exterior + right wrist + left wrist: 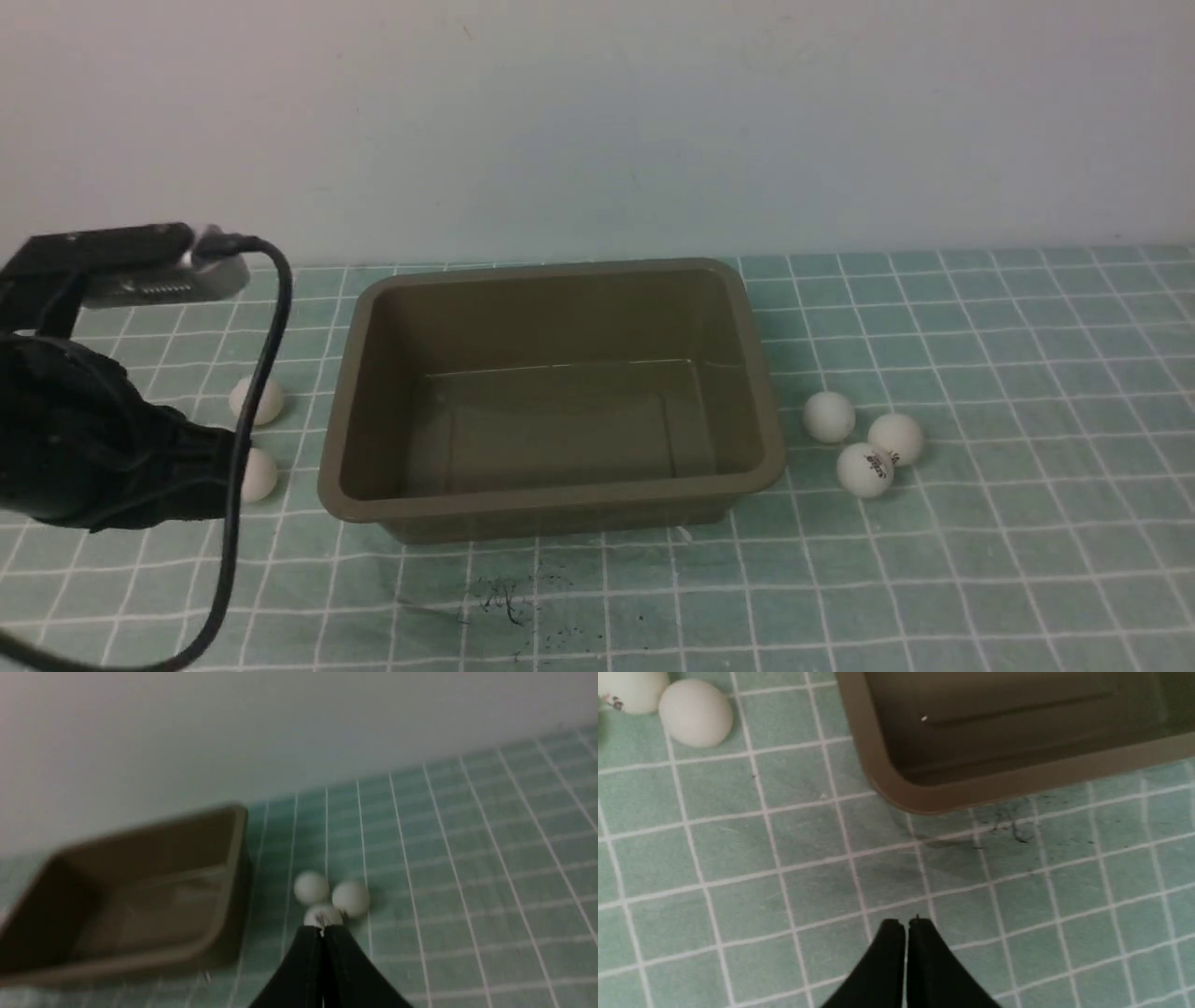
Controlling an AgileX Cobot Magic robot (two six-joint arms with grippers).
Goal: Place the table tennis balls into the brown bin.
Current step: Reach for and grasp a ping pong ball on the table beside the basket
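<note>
Flanking one bin (560,504), six balls (828,416)

The left arm (84,439) sits low at the left edge of the front view, its wrist bulky and black. The left gripper (906,926) has its jaws pressed together, empty. The right gripper (322,933), somewhat blurred, seems likewise closed.

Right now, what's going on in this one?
Nothing is being handled yet. The brown bin sits empty on the green checked cloth. Three table tennis balls lie on the cloth to its left, and three more cluster to its right. The left gripper hangs shut over bare cloth near a corner of the bin. The right gripper is shut too, holds nothing and points at the cluster of three.
</note>
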